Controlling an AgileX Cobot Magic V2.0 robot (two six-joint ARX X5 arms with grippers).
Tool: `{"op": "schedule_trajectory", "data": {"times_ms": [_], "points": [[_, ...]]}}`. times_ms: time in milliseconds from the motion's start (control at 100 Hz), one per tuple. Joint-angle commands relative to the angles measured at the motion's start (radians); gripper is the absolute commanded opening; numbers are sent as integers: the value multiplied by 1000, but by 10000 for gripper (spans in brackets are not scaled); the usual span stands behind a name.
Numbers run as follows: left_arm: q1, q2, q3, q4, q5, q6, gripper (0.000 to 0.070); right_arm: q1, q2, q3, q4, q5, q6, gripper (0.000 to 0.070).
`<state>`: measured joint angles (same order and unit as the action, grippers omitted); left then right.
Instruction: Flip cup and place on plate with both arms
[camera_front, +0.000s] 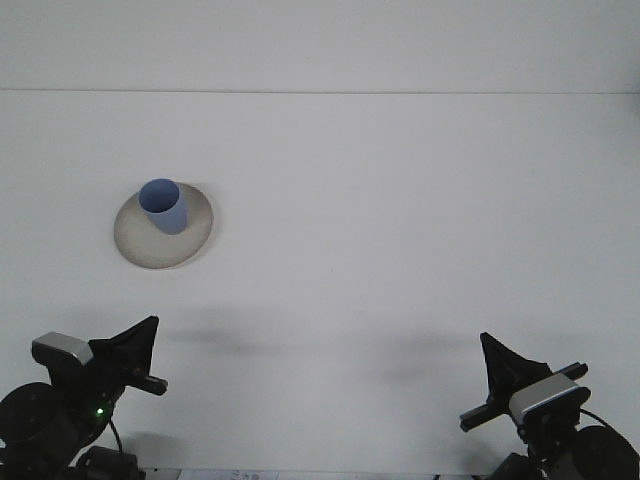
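A blue cup (163, 206) stands upright on a round, pale beige plate (190, 243), with its open mouth facing up and its dark blue inside visible. The cup sits toward the far part of the plate rather than at its centre, leaving a bare crescent of plate showing in front of it and to either side. The plate rests flat on the white desk (400, 230), in the left half of the view and about midway between the near edge and the far edge, where a thin line marks the desk's meeting with the white wall behind. Both arms are low at the near edge of the desk, well apart from the plate and from each other. The left claw (138, 345) shows at the bottom left as a single dark wedge pointing up and to the right, its fingers pressed together with no gap between them and nothing held; a small green light glows on the arm body below it. The right claw (500, 365) shows at the bottom right, likewise a single dark pointed shape with its fingers pressed together and empty, mounted above a grey block. Soft shadows lie on the desk just ahead of each arm.
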<state>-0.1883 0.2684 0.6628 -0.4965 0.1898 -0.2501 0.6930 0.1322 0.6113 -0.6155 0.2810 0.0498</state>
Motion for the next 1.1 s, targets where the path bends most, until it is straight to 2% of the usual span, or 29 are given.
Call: {"op": "schedule_trajectory", "data": {"times_ms": [0,100,170,230,370,460,670,810,1090], "points": [[-3,2,12,7,2,34,15,8,0,3,11,-3,6,6],[3,-4,5,13,-8,224,15,8,0,3,11,-3,6,6],[20,-25,-37,60,-11,314,15,8,0,3,11,-3,6,6],[41,-53,-110,137,-24,350,15,8,0,3,11,-3,6,6],[89,-151,-349,332,-217,349,15,8,0,3,11,-3,6,6],[104,-210,-481,449,-286,343,15,8,0,3,12,-3,6,6],[132,-266,-628,551,-294,343,15,8,0,3,15,-3,6,6],[133,-266,-649,521,-294,312,15,8,0,3,17,-3,6,6],[134,-265,-649,528,-294,309,15,8,0,3,18,-3,6,6]]}}
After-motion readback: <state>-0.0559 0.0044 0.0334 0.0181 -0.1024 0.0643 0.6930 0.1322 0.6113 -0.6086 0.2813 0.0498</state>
